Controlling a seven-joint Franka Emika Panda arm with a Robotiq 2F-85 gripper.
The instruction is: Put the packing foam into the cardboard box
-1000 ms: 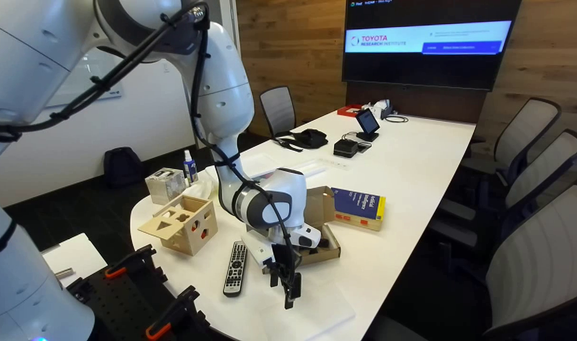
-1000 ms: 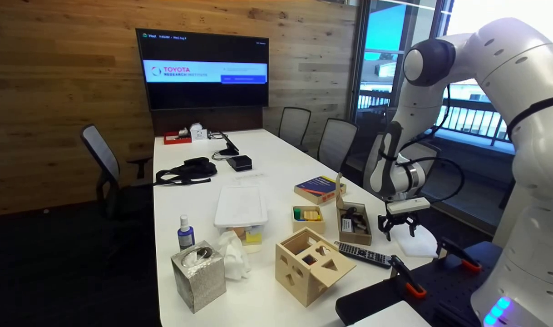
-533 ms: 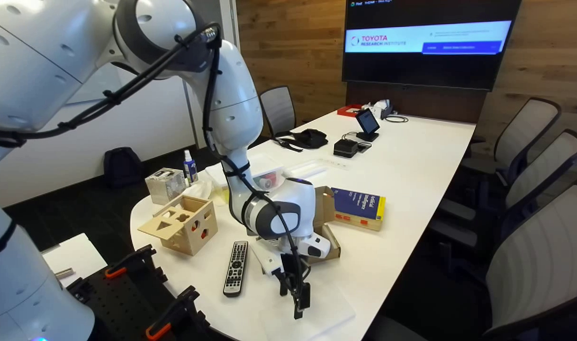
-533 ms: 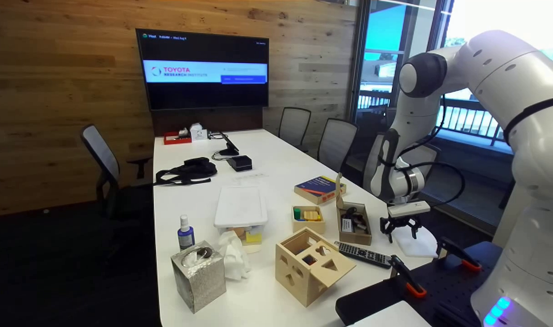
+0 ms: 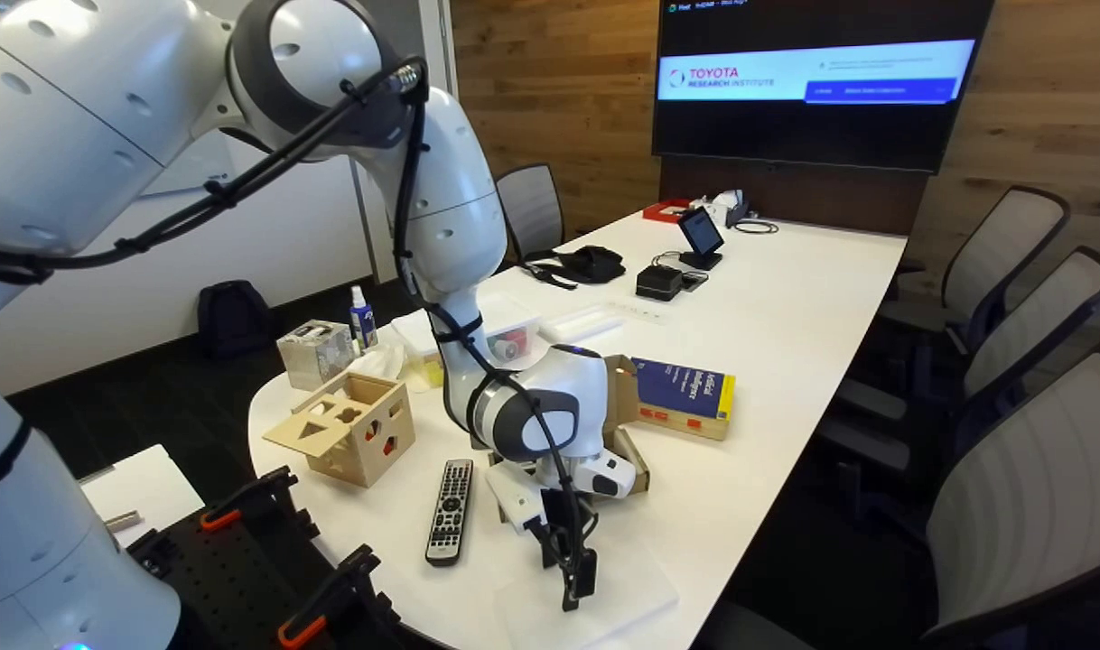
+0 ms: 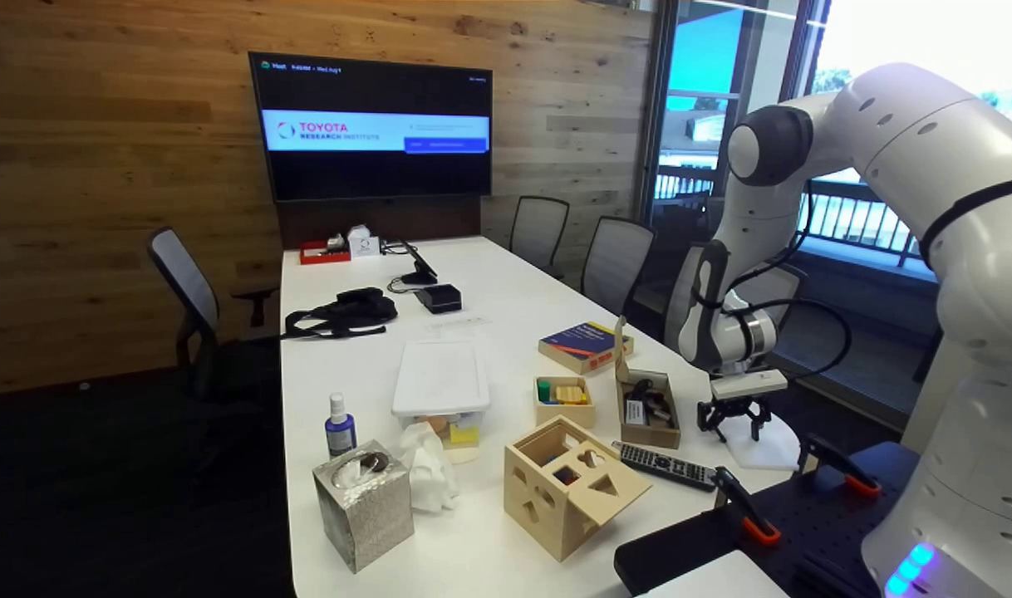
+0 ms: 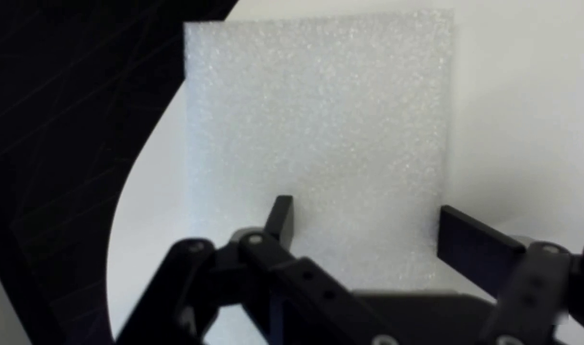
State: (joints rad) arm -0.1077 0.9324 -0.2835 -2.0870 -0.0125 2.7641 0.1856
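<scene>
One packing foam (image 7: pixel 316 120), flat, corner pointing beyond table (image 7: pixel 146 211), long axis unclear, gripper (image 7: pixel 365 206) spread apart

In an exterior view, the black two-fingered claw (image 6: pixel 739 432) hangs, jaws parted, over the flat white foam sheet (image 6: pixel 773 447), which lies at the right edge of the long white bench (image 6: pixel 473 544); contact cannot be told. Left of the sheet the shallow brown cardboard carton (image 6: pixel 649 435) sits open, dark items (image 6: pixel 657 404) inside. Nearer lies a slim black-and-grey remote control (image 6: pixel 665 465), and left of it a light wooden cube (image 6: pixel 562 503) with shaped holes.
</scene>
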